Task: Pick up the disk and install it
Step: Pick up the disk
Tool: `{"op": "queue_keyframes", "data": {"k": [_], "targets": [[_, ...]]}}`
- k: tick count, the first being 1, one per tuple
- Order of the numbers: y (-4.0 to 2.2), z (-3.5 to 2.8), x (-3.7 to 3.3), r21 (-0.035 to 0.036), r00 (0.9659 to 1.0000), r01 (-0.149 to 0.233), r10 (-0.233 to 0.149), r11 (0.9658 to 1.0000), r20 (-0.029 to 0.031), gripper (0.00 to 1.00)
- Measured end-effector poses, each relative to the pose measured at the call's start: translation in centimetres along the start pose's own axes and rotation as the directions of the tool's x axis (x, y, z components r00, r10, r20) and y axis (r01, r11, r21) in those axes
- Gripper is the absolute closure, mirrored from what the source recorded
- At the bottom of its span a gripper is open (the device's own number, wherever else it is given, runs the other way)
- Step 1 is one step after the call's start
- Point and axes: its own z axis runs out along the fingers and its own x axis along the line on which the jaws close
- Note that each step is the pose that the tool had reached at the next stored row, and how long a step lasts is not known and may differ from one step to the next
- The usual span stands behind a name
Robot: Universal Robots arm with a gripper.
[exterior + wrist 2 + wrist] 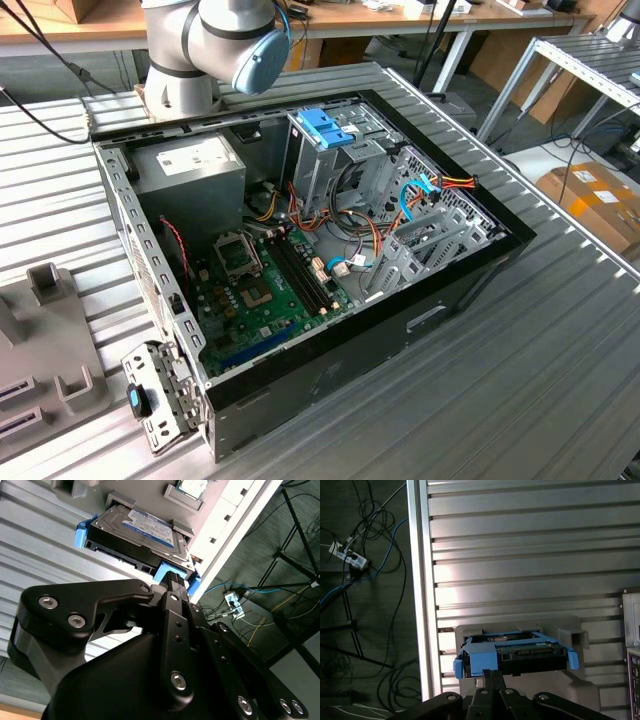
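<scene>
Gripper (pixel 172 577): clenched, with the fingers drawn together. I cannot tell whether they nip anything.
Gripper tips: right at the disk's near blue side rail (pixel 480 662), seen in both wrist views.
Disk (pixel 145 527): directly ahead of the gripper. It stands on edge with the printed label facing sideways and a light-blue rail along each side.
Holder (pixel 572 637): a grey cradle under and around the disk, just beyond the gripper tips.
Bench (pixel 520 555): slatted metal that carries the holder and runs on past it, away from the gripper.
Computer case (pixel 440 300): well apart from the gripper, lid off, with the board and cables showing in the exterior view.
Drive cage (pixel 330 165): inside the case, topped by a blue latch piece (pixel 322 128).
Done: the gripper is at the disk.
Left: the disk sits in the holder, not lifted, so by my judgement the carry and the fitting into the case both remain.
</scene>
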Motion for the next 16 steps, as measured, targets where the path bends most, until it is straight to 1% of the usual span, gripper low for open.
{"op": "queue_keyframes", "data": {"k": [4,7,9,12,14,16], "targets": [[0.00,0.00,0.00,0.0000,0.9998,0.019,-0.019,0.9998,-0.0001,0.89],[0.00,0.00,0.00,0.0002,0.9989,0.047,-0.047,0.9989,-0.0001,0.89],[0.00,0.00,0.00,0.0004,0.9970,0.077,-0.077,0.9970,-0.0004,0.89],[0.00,0.00,0.00,0.0006,0.9931,0.118,-0.118,0.9931,-0.0005,0.89],[0.00,0.00,0.00,0.0008,0.9893,0.146,-0.146,0.9893,-0.0007,0.89],[0.00,0.00,0.00,0.0009,0.9835,0.181,-0.181,0.9835,-0.0009,0.89]]}}
